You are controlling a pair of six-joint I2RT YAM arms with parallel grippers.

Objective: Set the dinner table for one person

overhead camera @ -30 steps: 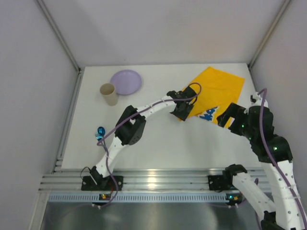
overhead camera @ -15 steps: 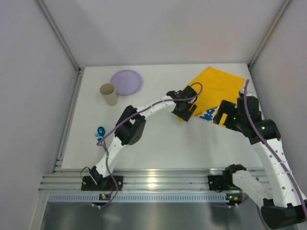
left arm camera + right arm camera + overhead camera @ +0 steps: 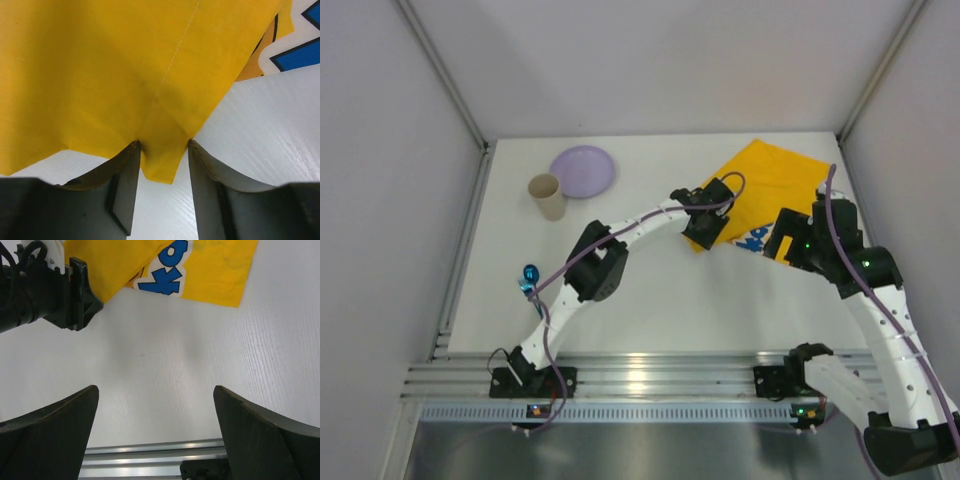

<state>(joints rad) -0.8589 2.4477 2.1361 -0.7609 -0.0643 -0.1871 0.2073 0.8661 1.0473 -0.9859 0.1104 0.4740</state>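
Note:
The dinner table (image 3: 650, 290) is the white tabletop. A yellow printed cloth mat (image 3: 775, 185) lies at its back right. My left gripper (image 3: 708, 224) is at the mat's near-left corner; in the left wrist view the jaws are narrowed on that corner (image 3: 162, 160), which is bunched between the fingertips (image 3: 131, 165). My right gripper (image 3: 790, 240) hangs open and empty above bare table just near of the mat (image 3: 215, 275). A purple plate (image 3: 583, 170), a beige cup (image 3: 548, 196) and a blue spoon (image 3: 529, 275) are on the left.
A ribbed aluminium rail (image 3: 640, 375) runs along the near edge and also shows in the right wrist view (image 3: 150, 452). Grey walls close in the left, back and right. The left arm's wrist (image 3: 45, 290) shows in the right wrist view.
My right arm lowered slightly near the mat's near edge. My left gripper shifted slightly right and back at the mat's corner.

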